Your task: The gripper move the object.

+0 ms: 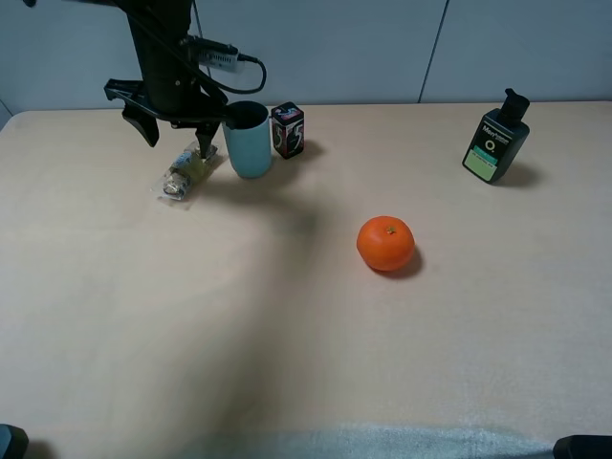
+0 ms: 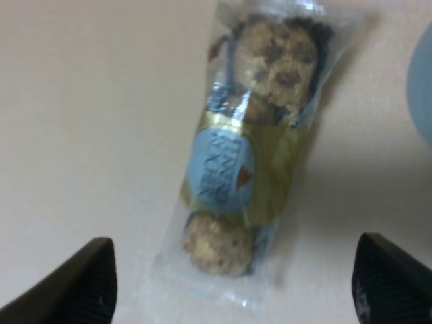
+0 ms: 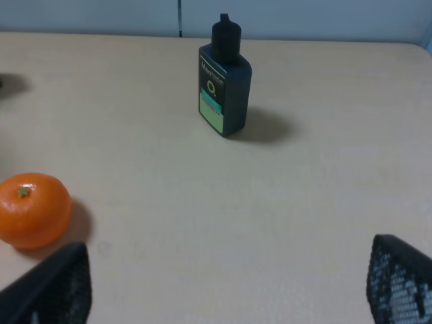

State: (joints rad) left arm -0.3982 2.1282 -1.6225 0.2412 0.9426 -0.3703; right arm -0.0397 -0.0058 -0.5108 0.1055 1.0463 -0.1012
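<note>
Left gripper point(image 2: 233, 287): wide open, holding nothing, over the snack bar.
Snack bar point(image 2: 246, 142): lying flat on the table point(image 1: 287, 335), just beside the blue cup point(image 1: 247, 142).
Right gripper point(image 3: 226, 293): wide open, holding nothing.

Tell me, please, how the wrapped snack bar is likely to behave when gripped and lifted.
The snack bar looks small, so probably light. Its clear wrapper may slip or crumple in the open left gripper. Lying flat, it seems unlikely to roll.
</note>
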